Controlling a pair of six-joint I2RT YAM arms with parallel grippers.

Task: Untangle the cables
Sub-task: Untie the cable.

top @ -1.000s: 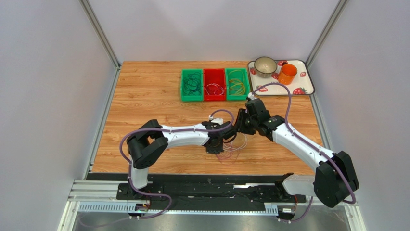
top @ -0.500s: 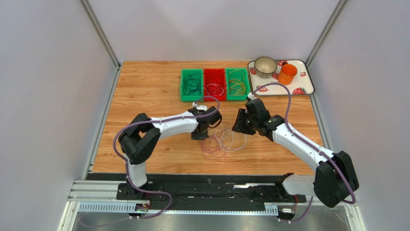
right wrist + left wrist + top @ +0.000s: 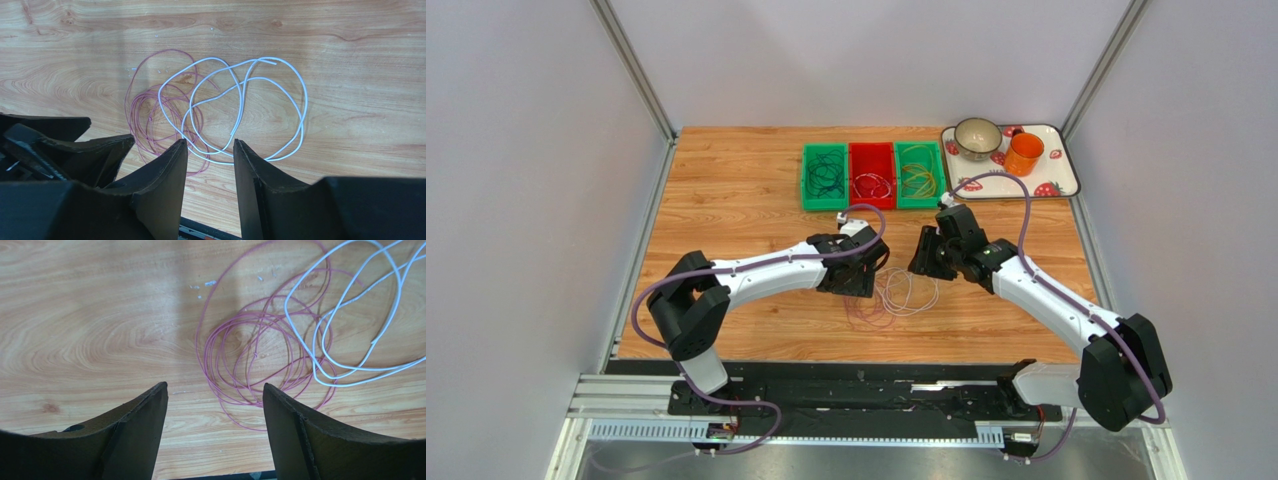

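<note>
The desk [image 3: 726, 200] is light-brown wood with wavy grain. Ahead of the black left pincer [image 3: 214, 386] lies a pinkish-purple cable [image 3: 235, 365], and ahead of the black right pincer [image 3: 209, 142] a white cable [image 3: 250, 100]. Beyond both pincers stand 3 bins: a green bin [image 3: 825, 207], a red bin [image 3: 872, 206] and a second green bin [image 3: 920, 205]. Further right is a white tray [image 3: 1062, 172] patterned with red strawberries, with an orange cup [image 3: 1024, 154] and a beige bowl [image 3: 977, 138].
</note>
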